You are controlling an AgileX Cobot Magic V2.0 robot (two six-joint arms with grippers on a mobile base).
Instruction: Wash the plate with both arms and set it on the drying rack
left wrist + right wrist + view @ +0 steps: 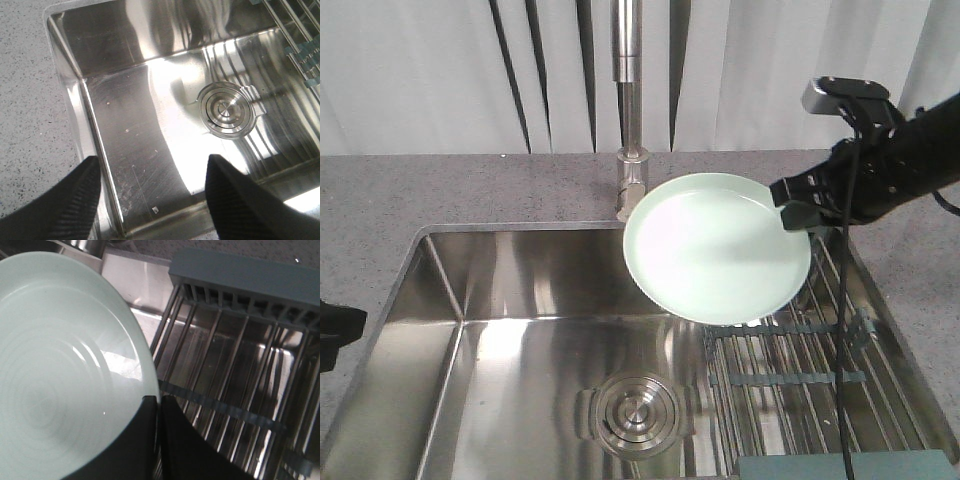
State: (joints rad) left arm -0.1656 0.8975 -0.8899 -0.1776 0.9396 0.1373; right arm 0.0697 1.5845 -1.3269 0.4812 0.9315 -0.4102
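The pale mint-green plate (717,248) hangs tilted in the air over the seam between the sink and the drying rack (810,380). My right gripper (798,213) is shut on the plate's right rim; in the right wrist view the plate (60,370) fills the left half, and the gripper (159,401) pinches its edge above the drying rack's bars (235,390). My left gripper (152,167) is open and holds nothing, hovering over the near left corner of the sink (150,125). In the front view only a black bit of the left arm (335,335) shows at the left edge.
The faucet (630,110) stands behind the sink, just left of the plate. A round steel drain (632,410) sits in the basin floor. Grey speckled counter (380,200) surrounds the sink. A grey-teal block (845,465) closes the rack's near end.
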